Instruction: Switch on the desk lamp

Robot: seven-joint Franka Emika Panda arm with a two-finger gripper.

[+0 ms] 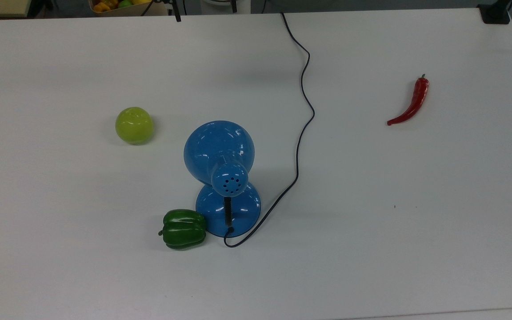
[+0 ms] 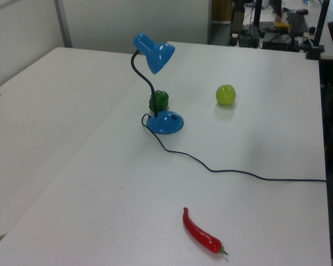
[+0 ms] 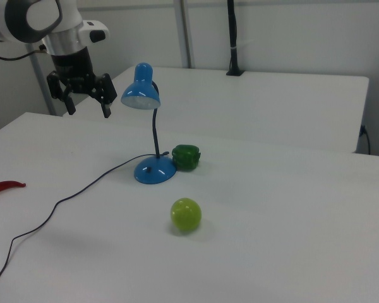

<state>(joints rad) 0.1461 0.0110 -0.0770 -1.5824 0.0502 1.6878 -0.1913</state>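
A blue desk lamp (image 1: 220,160) stands mid-tabletop (image 1: 416,222), unlit, a green pepper (image 1: 184,228) touching its base. In the right view the gripper (image 3: 86,100) hangs in the air to the right view's left of the shade, fingers spread, empty. Judging by this, the switch is unpressed; the whole task remains. No containers on the tabletop.

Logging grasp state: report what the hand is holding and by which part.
Nothing. The hand hangs open in the air, apart from the desk lamp, on the right view's left.
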